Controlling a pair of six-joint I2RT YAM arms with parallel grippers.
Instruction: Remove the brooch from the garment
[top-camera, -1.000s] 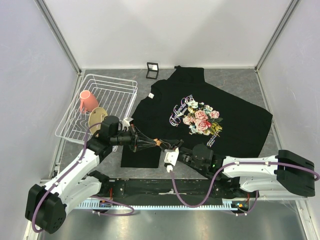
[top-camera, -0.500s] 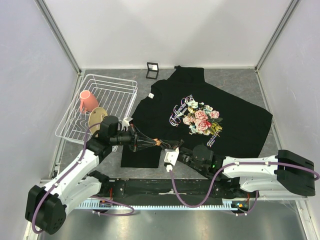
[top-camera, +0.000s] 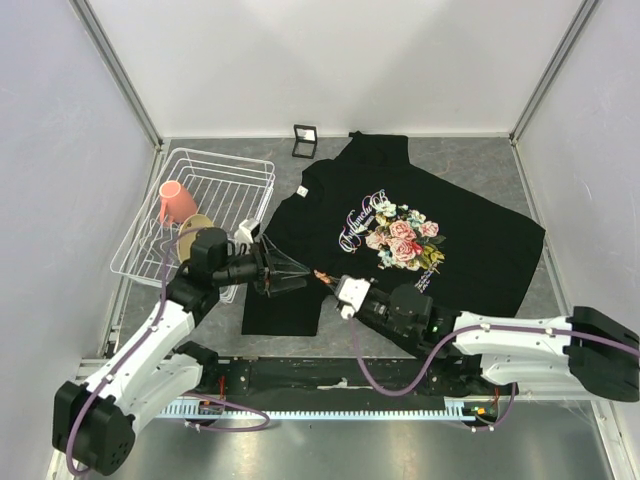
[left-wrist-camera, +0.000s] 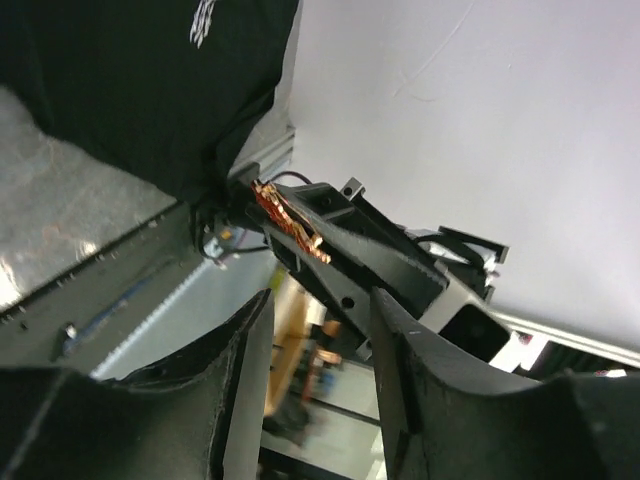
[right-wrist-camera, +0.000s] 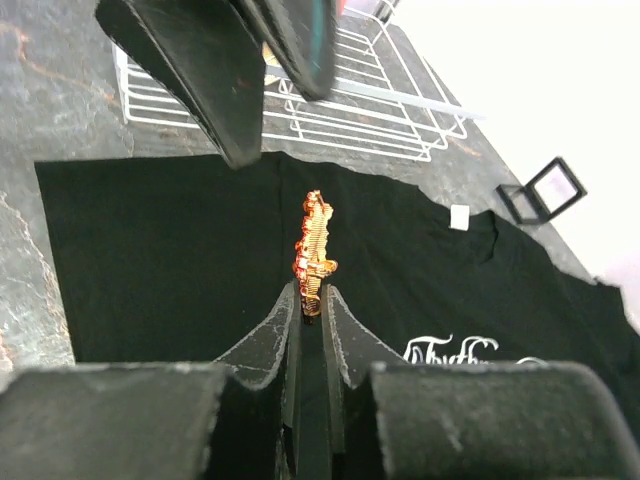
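- Brooch (right-wrist-camera: 313, 250): it sits edge-on between the tips of the right pincer (right-wrist-camera: 310, 300), which is clamped on its near end. It is held above the near-left part of the shirt (top-camera: 470, 240).
- In the right wrist view we see no cloth drawn up with it, so we judge it free of the shirt, though the pin side is hidden.
- The left pincer (left-wrist-camera: 320, 300) has its jaws apart and holds nothing. It is just left of the brooch and points at it.
- The shirt lies flat on the table (top-camera: 480, 160).
- We judge the removal nearly done, with carrying the brooch clear as the step in hand.
- The next move calls for a firm pinch, since little of the brooch is gripped, and a path clear of the left pincer.
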